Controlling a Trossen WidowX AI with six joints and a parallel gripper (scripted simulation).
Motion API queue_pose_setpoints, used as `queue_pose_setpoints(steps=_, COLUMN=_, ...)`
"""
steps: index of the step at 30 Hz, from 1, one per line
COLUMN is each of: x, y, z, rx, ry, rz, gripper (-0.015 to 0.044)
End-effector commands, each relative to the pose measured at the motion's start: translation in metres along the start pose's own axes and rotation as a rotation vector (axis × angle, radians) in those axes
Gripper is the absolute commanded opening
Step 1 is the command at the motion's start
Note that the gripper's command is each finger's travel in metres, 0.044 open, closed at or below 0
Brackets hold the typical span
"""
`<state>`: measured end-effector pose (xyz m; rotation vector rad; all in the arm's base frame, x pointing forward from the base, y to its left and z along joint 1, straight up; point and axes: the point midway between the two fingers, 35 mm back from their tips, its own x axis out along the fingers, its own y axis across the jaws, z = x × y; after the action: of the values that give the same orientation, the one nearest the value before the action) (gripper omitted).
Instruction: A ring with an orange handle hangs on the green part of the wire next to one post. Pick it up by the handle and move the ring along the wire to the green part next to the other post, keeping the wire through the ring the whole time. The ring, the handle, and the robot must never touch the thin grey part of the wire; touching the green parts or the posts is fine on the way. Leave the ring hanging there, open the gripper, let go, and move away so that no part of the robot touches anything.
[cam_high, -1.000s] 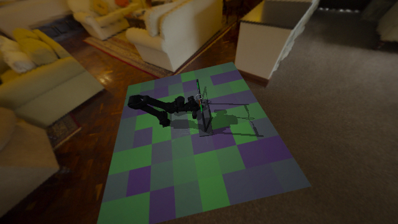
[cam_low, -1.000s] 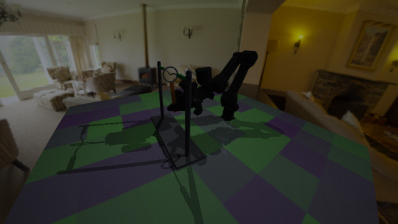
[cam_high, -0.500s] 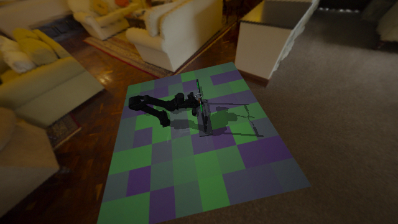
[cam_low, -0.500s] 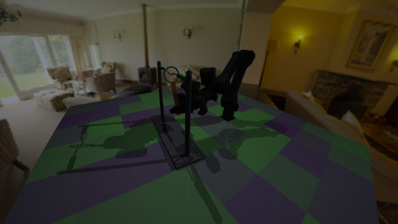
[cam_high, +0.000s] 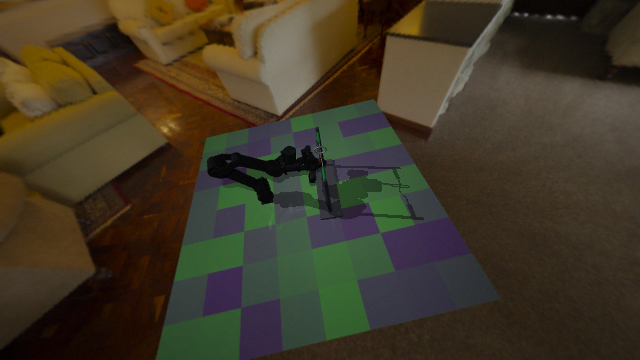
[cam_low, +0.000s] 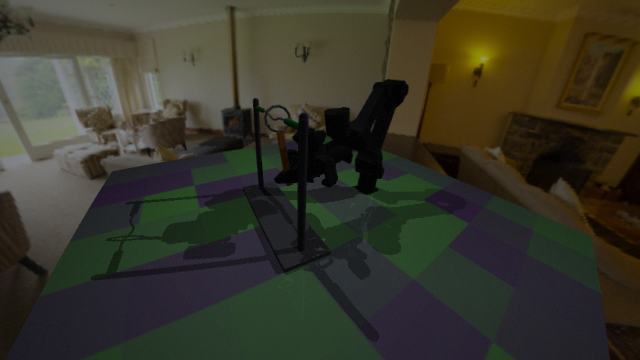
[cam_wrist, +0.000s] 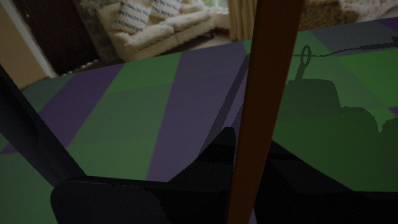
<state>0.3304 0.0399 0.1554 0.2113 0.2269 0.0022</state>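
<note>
My gripper is shut on the orange handle near its lower end. The handle stands nearly upright, with the grey ring at its top. In the exterior view the wire passes through the ring, which stands between the far green part and the near green part, at the thin grey stretch. I cannot tell how wide the gap between ring and wire is. The far post and near post hold the wire.
The posts stand on a dark base plate on the checkered table top. The near post is close to my gripper in the exterior view. A dark bar, probably a post, crosses the left of the wrist view. Shadows lie on the table.
</note>
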Motion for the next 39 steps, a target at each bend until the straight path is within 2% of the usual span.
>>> queue_pose_setpoints(steps=1, x=0.000, y=0.001, z=0.001, rx=-0.027, ry=0.001, rz=-0.004, gripper=-0.0150)
queue_pose_setpoints(steps=39, x=0.002, y=0.017, z=-0.003, rx=-0.209, ry=0.016, rz=0.001, gripper=-0.0150)
